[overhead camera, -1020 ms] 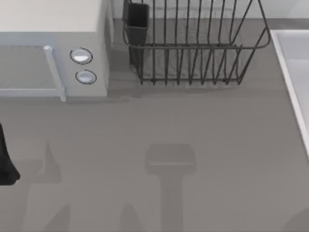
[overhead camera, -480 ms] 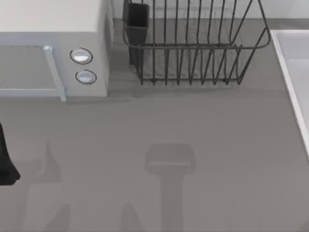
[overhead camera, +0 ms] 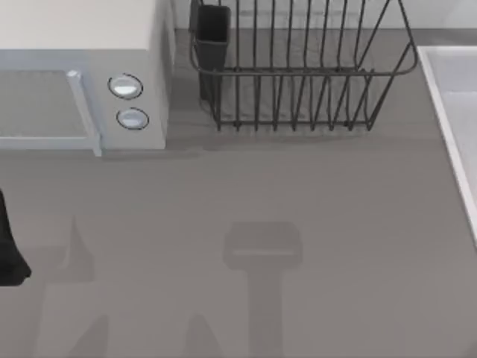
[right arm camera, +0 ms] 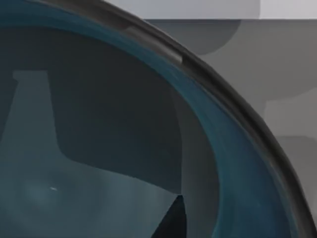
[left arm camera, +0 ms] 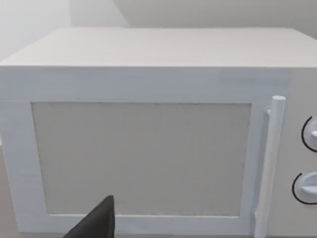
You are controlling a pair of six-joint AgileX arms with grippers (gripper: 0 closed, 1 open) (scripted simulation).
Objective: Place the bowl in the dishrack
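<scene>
Bowl (right arm camera: pixel 124 148) sits close under our right wrist; whether that hand grips it we cannot tell. Next, carry it to the rack (overhead camera: pixel 298 74), back centre.

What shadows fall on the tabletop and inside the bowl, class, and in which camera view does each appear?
Top view: soft grey shadows on the table, one T-shaped at centre. Right wrist view: a dark angular shadow across the bowl interior. Left wrist view: the microwave evenly lit, no glare.
</scene>
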